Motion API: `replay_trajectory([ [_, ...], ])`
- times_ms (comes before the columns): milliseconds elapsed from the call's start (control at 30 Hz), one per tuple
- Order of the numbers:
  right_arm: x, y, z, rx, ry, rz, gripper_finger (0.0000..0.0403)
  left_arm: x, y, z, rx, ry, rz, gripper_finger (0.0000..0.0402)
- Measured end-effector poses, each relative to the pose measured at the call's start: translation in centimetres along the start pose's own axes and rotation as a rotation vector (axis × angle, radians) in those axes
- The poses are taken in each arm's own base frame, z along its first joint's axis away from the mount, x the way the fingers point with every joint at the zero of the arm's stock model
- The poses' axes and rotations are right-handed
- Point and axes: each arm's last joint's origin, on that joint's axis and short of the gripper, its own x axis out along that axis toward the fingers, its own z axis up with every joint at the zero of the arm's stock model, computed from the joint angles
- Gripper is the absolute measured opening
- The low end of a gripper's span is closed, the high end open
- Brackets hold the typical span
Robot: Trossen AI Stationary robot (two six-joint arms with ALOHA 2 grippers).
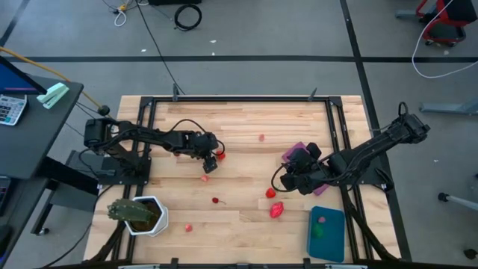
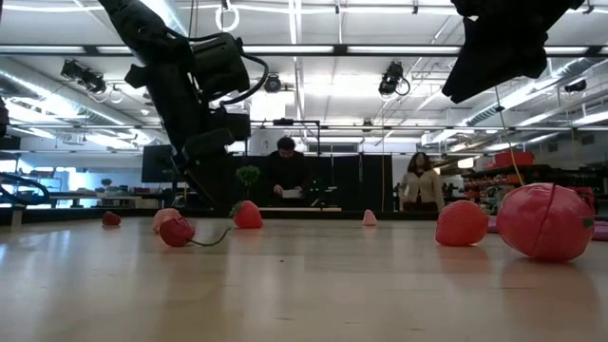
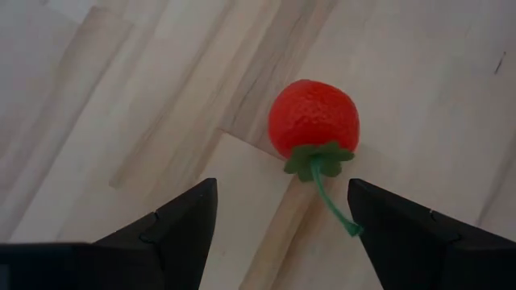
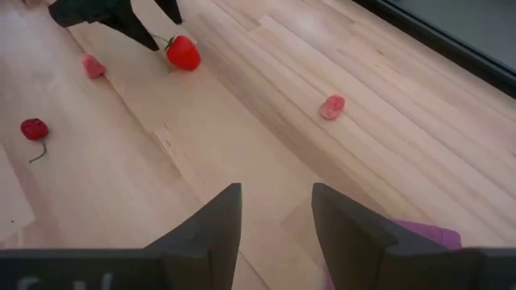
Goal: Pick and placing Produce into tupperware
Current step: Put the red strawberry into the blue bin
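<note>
A red strawberry-like piece of produce (image 3: 313, 119) with a green stem lies on the wooden table. My left gripper (image 3: 282, 187) stands open just above and short of it, one finger to each side, touching nothing. In the high view the left gripper (image 1: 212, 162) is left of the table's middle, with the red piece (image 1: 221, 156) beside it. My right gripper (image 4: 274, 213) hovers open and holds nothing, right of the middle (image 1: 288, 179). The teal tupperware (image 1: 336, 246) sits at the near right, with a pink piece (image 1: 322, 220) and a green piece (image 1: 320, 232) inside.
Loose produce lies around: a pink piece (image 1: 261, 137) at the far middle, another (image 1: 205, 178) near my left gripper, a small red one (image 1: 216, 200), a pink one (image 1: 188, 226), two bigger red ones (image 1: 270, 193) (image 1: 277, 210). A purple sheet (image 1: 296, 152) and a potted plant (image 1: 140, 214) are also here.
</note>
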Motion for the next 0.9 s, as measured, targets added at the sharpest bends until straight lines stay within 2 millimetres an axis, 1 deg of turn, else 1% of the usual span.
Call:
replay_trajectory([
  [100, 0.0, 0.0, 0.0, 0.0, 0.0, 0.0, 0.016, 0.0, 0.0, 0.0, 0.0, 0.0, 0.0, 0.0256],
  [267, 0.0, 0.0, 0.0, 0.0, 0.0, 0.0, 0.016, 0.0, -0.01, 0.0, 0.0, -0.001, 0.0, 0.0193],
  [367, 0.0, 0.0, 0.0, 0.0, 0.0, 0.0, 0.016, -0.01, 0.0, 0.02, -0.001, -0.002, 0.001, 0.0145],
  [600, 0.0, 0.0, 0.0, -0.001, -0.001, 0.0, 0.016, 0.0, 0.0, 0.02, -0.001, -0.003, 0.003, 0.0018],
  [633, 0.0, 0.0, 0.0, -0.001, -0.001, 0.0, 0.016, 0.0, 0.0, 0.03, -0.001, -0.004, 0.002, 0.0012],
  [767, 0.0, 0.0, 0.0, -0.001, -0.001, -0.001, 0.016, -0.01, -0.04, 0.17, -0.003, -0.018, -0.002, 0.0015],
  [900, 0.0, 0.0, 0.0, -0.001, 0.0, -0.001, 0.016, -0.01, -0.09, 0.37, -0.006, -0.039, -0.006, 0.0006],
])
